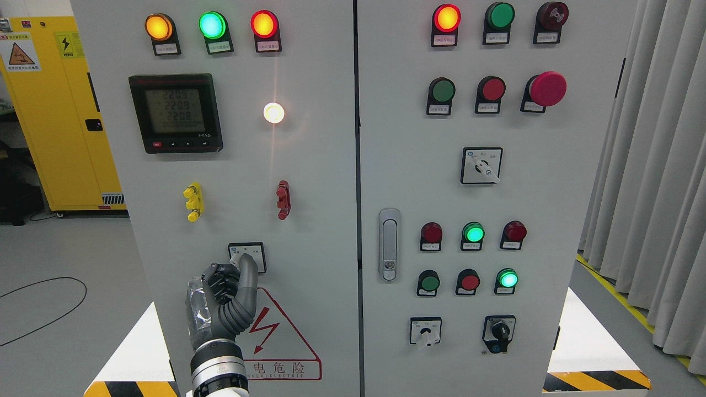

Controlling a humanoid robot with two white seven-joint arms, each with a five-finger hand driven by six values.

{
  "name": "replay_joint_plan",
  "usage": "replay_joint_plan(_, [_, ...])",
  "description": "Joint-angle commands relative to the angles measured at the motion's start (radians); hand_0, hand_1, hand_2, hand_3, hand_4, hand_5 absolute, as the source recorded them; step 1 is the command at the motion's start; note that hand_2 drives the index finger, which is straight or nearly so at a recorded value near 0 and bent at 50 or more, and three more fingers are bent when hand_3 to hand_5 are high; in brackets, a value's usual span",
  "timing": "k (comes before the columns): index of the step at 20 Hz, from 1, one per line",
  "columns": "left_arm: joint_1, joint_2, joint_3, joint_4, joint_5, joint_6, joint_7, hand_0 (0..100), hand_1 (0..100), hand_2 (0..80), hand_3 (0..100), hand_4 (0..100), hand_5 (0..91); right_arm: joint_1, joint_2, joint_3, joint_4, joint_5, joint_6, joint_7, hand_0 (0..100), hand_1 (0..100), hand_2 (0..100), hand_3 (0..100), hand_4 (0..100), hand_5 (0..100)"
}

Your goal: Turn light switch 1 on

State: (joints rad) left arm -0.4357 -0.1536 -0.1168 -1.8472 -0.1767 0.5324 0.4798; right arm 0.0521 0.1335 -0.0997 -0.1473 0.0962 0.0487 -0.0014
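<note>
- Grey electrical cabinet (309, 165) with two doors is filling most of the head view, with a yellow storage cabinet (60, 110) standing behind it at the left and pale curtains (651, 165) hanging at the right.
- On the left door, three indicator lamps are glowing along the top: orange (158, 27), green (212, 25) and red (263, 24).
- Below them a digital meter (175, 113) is showing lit figures, and a small white lamp (273, 112) is shining brightly just to its right.
- A yellow terminal (193, 202) and a red terminal (283, 199) are sitting lower on the same door, well apart.
- The light switch (248, 257), a small square plate, is sitting on the lower part of the left door, just above a red lightning warning triangle (276, 342).
- The left hand (223, 300) is reaching up from the bottom edge; one finger (247, 270) is extending upward and lying over the switch plate, while the other fingers are curling in toward the palm, gripping nothing.
- Whether the fingertip is actually pressing the switch cannot be told.
- On the right door, rows of buttons, lamps and rotary selectors are showing, along with a door handle (389, 244).
</note>
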Motion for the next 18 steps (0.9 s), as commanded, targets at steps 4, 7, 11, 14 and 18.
replay_joint_plan(4, [0.000, 0.000, 0.000, 0.006, 0.000, 0.003, 0.000, 56, 50, 63.5, 92, 92, 83.8, 0.000, 0.000, 0.000, 0.000, 0.000, 0.000, 0.000, 0, 50, 4, 0, 0, 0])
replay_joint_plan(7, [0.000, 0.000, 0.000, 0.008, -0.001, 0.003, 0.000, 49, 49, 63.7, 92, 92, 83.8, 0.000, 0.000, 0.000, 0.000, 0.000, 0.000, 0.000, 0, 50, 4, 0, 0, 0])
replay_joint_plan(11, [0.000, 0.000, 0.000, 0.008, 0.000, 0.004, 0.000, 42, 49, 63.8, 93, 92, 83.8, 0.000, 0.000, 0.000, 0.000, 0.000, 0.000, 0.000, 0, 50, 4, 0, 0, 0])
replay_joint_plan(14, [0.000, 0.000, 0.000, 0.008, 0.000, 0.004, 0.000, 38, 48, 63.9, 93, 92, 83.9, 0.000, 0.000, 0.000, 0.000, 0.000, 0.000, 0.000, 0, 50, 4, 0, 0, 0])
replay_joint_plan(18, [0.000, 0.000, 0.000, 0.008, 0.000, 0.004, -0.001, 32, 48, 64.4, 93, 92, 83.9, 0.000, 0.000, 0.000, 0.000, 0.000, 0.000, 0.000, 0, 50, 4, 0, 0, 0])
